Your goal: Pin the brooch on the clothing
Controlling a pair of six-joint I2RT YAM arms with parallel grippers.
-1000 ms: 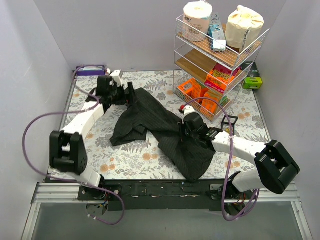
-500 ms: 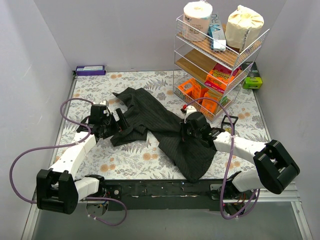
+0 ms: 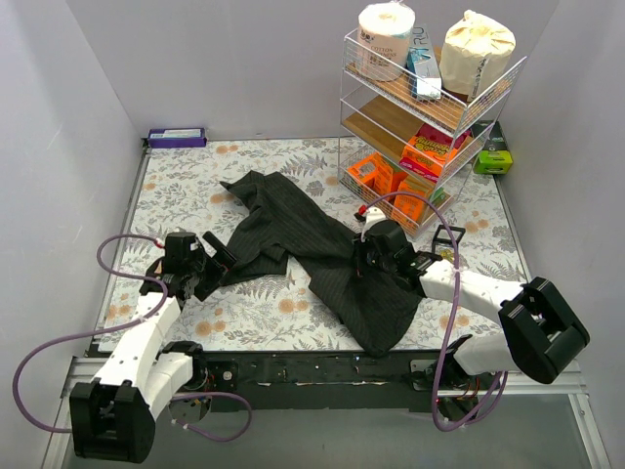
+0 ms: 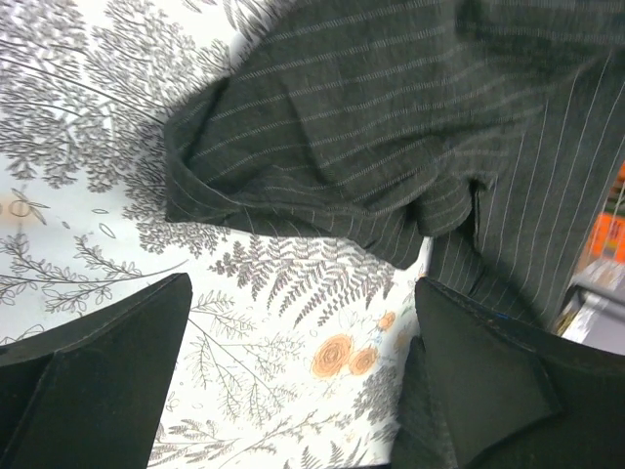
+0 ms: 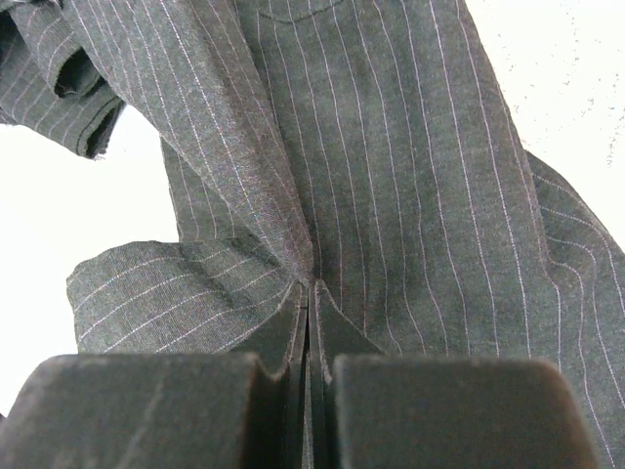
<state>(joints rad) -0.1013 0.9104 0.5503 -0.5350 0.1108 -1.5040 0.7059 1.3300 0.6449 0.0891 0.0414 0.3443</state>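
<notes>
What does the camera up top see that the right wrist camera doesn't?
Only the top camera shows the wire rack with paper rolls on top, the purple box by the far wall, the left hand open beside the shirt, and the whole shirt lying crumpled. Only the right wrist camera shows, up close, the right hand shut, with a fold of striped cloth pinched between its fingers. Both show the black pinstriped shirt and the right hand on it.
</notes>
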